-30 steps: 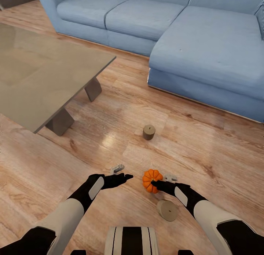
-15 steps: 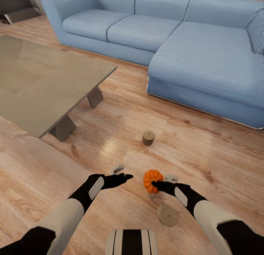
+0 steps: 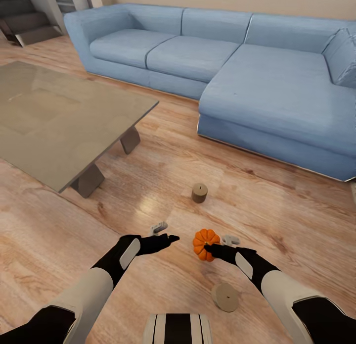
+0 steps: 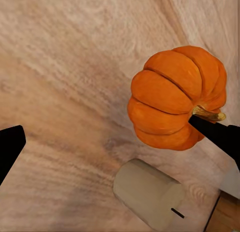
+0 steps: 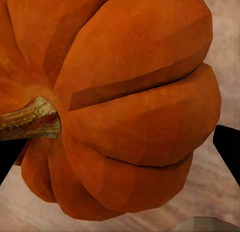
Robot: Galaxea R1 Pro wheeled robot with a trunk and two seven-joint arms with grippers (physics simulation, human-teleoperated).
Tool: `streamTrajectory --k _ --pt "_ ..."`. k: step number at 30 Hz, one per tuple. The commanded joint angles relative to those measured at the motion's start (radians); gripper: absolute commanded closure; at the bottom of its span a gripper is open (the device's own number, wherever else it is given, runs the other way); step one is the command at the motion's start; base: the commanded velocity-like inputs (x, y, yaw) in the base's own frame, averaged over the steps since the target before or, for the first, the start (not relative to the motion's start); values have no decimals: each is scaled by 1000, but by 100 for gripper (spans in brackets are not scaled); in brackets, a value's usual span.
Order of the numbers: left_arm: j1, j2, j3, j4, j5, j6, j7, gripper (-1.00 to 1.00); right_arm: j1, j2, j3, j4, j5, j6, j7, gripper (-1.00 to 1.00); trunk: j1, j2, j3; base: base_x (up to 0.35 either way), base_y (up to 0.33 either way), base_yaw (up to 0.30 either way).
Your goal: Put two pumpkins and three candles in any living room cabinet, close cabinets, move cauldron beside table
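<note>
One bright orange, ribbed pumpkin [image 3: 204, 243] with brown stem, gripped by right hand [image 3: 213, 248]; left hand [image 3: 165, 238] spread wide, empty, above wood floor [image 3: 277, 210].

Head view: high, angled forward and down over both arms, taking in the wooden floor [image 3: 277, 205], the coffee table [image 3: 59, 111] and the blue sofa [image 3: 257, 76]. Left wrist view: near the floor, facing the pumpkin [image 4: 175, 97] and an upright candle [image 4: 147, 192]. Right wrist view: extremely close on that pumpkin [image 5: 120, 102], its edge possibly catching the candle. All three views share the pumpkin [image 3: 205, 243].
</note>
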Motion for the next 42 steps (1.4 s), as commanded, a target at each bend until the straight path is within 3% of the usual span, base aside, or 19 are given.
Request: streamTrajectory --k 1,19,34,42 --pt "0 0 -2 -1 2 4 0 -100 0 -1 8 -1 -9 4 1 100 -4 7 3 0 0 0" --pt "0 0 -2 0 2 4 2 -100 0 -1 7 -1 -11 5 1 100 -73 133 59 0 0 0" --pt "0 0 -2 0 1 3 1 -100 0 -1 8 -1 -9 5 1 100 -131 238 128 0 0 53" --pt "0 0 -2 0 1 2 1 -100 0 -1 8 -1 -9 5 1 100 -131 238 141 0 0 63"
